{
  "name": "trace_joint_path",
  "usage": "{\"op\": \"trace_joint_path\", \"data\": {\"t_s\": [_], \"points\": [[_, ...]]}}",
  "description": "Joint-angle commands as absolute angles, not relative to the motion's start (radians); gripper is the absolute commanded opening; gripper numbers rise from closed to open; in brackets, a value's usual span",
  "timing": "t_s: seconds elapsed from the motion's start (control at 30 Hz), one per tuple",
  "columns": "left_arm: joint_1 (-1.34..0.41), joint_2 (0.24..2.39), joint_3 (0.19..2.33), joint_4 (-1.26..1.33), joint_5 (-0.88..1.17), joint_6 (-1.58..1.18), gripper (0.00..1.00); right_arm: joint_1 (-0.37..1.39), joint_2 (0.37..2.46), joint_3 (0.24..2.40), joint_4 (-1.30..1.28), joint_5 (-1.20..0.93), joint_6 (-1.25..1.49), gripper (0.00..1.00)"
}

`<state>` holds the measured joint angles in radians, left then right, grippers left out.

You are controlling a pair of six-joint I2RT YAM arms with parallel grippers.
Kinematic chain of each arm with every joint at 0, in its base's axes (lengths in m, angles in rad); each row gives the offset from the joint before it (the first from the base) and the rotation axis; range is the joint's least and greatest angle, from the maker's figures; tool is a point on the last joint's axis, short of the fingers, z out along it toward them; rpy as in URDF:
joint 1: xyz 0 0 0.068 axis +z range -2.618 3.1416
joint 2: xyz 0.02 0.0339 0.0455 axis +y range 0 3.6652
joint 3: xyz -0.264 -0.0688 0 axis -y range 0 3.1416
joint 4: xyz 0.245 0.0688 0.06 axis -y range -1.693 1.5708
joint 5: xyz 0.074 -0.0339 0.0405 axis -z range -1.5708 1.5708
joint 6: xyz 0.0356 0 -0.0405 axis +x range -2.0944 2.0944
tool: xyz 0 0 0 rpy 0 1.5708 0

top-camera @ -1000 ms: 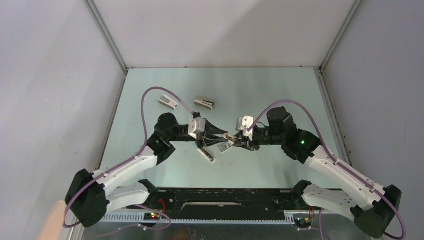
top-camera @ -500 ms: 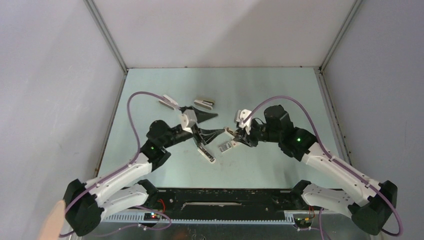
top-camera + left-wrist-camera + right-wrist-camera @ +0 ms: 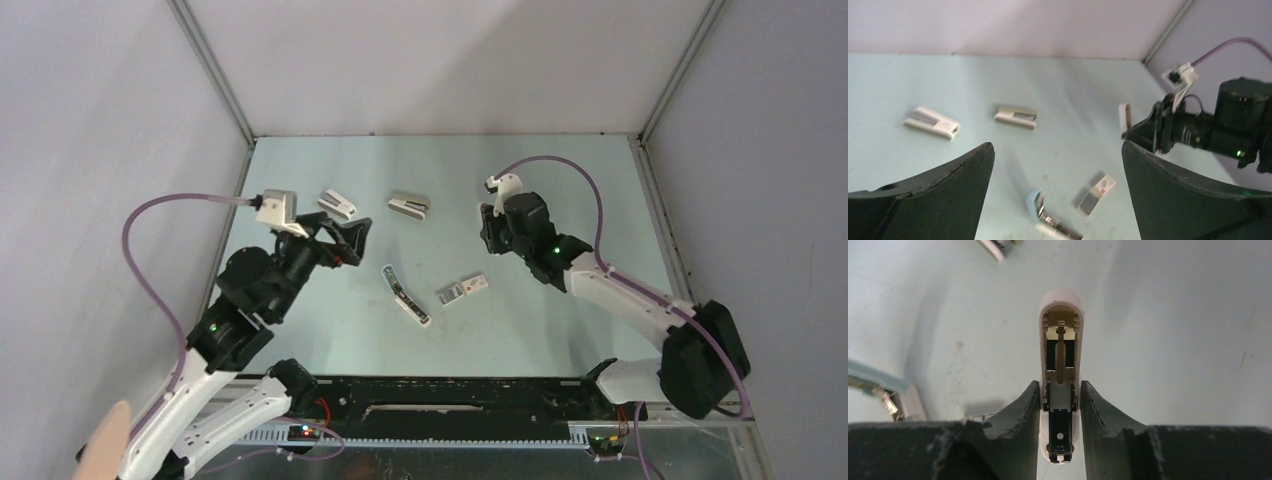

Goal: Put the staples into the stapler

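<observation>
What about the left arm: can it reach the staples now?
Likely yes: staples lie in the open, left gripper has jaws wide, right gripper is well aside; only the stapler lies nearby.

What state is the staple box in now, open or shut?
Open: the staple box lies flat, its grey tray slid partly out of the white sleeve. Cannot tell whether staples are inside it.

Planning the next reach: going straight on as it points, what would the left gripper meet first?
Probably the far wall, passing high over the stapler and the table; depth unclear.
</observation>
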<state>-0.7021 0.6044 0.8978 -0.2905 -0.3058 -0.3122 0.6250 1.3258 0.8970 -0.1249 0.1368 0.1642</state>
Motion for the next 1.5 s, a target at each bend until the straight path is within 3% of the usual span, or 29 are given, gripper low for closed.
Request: {"op": "trace_joint_path", "data": {"t_s": [0.0, 0.47, 0.97, 1.47], "points": [[-0.700, 0.554, 0.908, -0.556, -0.403, -0.288, 1.00, 0.620, 1.428, 0.969, -0.027, 0.236, 0.344, 0.00], [-0.639, 0.501, 0.831, -0.577, -0.504, -0.117, 1.00, 0.758, 1.837, 1.196, 0.025, 0.156, 0.301, 0.01], [-0.490, 0.487, 0.790, -0.564, -0.417, -0.118, 1.00, 0.811, 2.017, 1.296, -0.031, 0.149, 0.265, 0.12], [-0.402, 0.481, 0.782, -0.557, -0.354, -0.131, 1.00, 0.827, 1.916, 1.297, -0.135, 0.095, 0.249, 0.49]]}}
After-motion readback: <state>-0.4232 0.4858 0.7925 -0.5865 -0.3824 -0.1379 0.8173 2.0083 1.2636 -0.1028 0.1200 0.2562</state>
